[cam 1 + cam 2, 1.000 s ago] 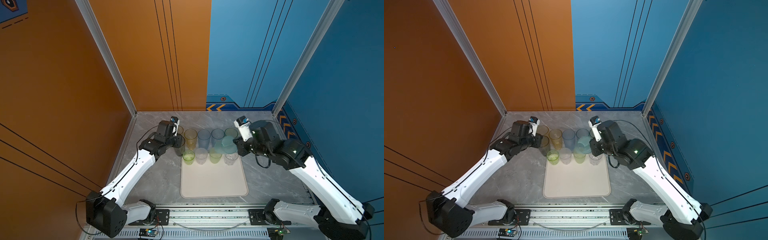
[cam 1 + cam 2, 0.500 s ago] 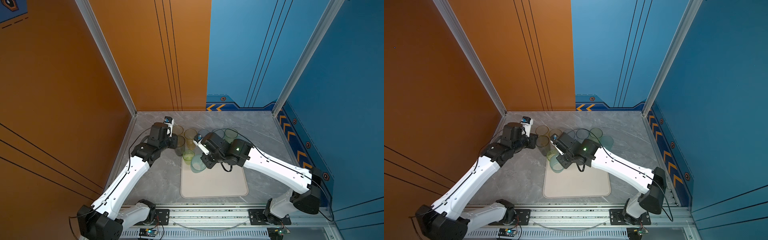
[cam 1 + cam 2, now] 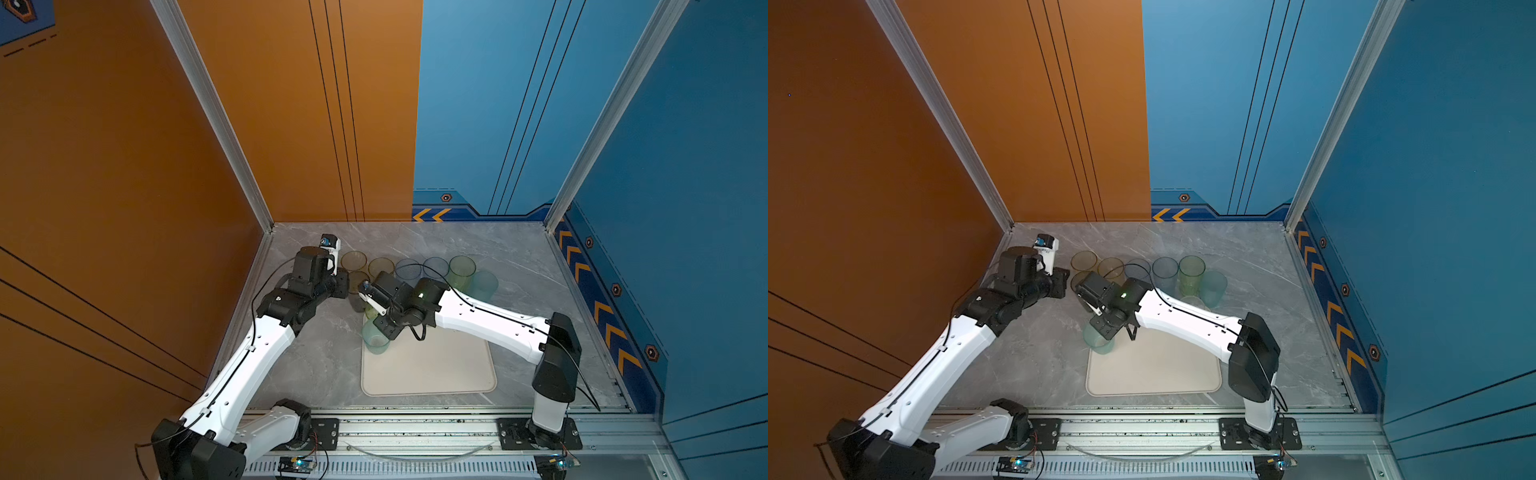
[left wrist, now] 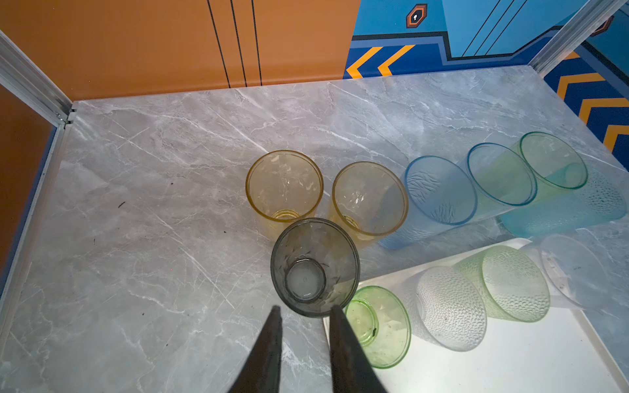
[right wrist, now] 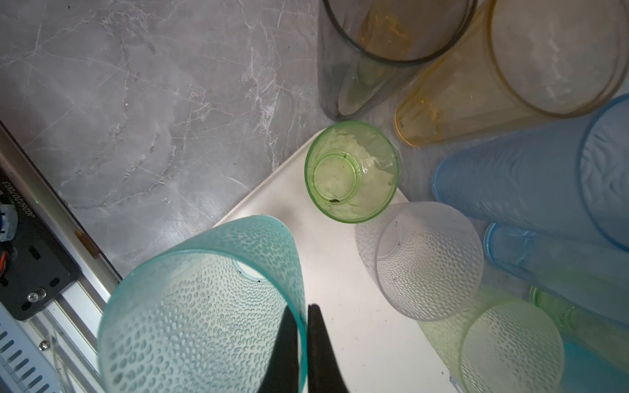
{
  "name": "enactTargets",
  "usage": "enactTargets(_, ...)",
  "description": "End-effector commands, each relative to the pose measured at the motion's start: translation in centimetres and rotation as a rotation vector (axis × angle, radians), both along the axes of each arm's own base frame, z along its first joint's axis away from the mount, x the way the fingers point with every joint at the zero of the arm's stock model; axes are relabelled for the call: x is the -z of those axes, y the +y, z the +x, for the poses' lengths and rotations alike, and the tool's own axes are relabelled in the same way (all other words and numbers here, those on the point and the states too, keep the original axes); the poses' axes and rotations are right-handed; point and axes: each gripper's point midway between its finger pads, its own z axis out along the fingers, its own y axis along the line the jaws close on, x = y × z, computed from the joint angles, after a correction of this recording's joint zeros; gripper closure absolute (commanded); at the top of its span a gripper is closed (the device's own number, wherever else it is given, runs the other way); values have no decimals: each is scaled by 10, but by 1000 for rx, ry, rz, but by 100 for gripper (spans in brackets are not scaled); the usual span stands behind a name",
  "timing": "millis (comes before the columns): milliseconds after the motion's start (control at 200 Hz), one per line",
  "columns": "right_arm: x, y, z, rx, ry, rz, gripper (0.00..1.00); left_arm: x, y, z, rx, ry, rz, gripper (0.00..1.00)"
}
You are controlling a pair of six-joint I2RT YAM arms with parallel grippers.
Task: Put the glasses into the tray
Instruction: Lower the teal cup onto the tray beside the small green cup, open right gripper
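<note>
**A:** Top view: right tool [image 3: 383,332] holds the dimpled teal translucent tumbler [image 3: 375,340], tilted, over the upper-left corner of the flat cream tray [image 3: 432,374]. Placing step?

**B:** Yep, I'd say lower, level it, then let go. Left wrist: left tool [image 4: 304,309] slightly parted and empty, by a smoky grey faceted glass [image 4: 315,265] on the marble tabletop [image 4: 136,238]. Right wrist: jaws pinch the teal rim.
</note>
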Motion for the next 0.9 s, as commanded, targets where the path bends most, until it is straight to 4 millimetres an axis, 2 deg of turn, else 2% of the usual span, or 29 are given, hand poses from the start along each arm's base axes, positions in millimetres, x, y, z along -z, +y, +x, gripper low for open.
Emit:
enactTargets(0, -6, 9, 3, -16, -14, 12, 100, 4, 4, -5, -3, 16, -11, 74)
enactTargets(581, 32, 9, 15, -3, 34, -64, 100, 12, 6, 0, 2, 46, -18, 74)
enactTargets(711, 36, 8, 17, 1, 42, -67, 100, 13, 6, 1, 2, 49, -18, 74)
enactTargets(731, 27, 13, 21, 1, 30, -45, 100, 13, 6, 1, 1, 49, -18, 74)
enactTargets(891, 30, 15, 22, -1, 41, -43, 100, 16, 6, 2, 2, 57, -16, 74)
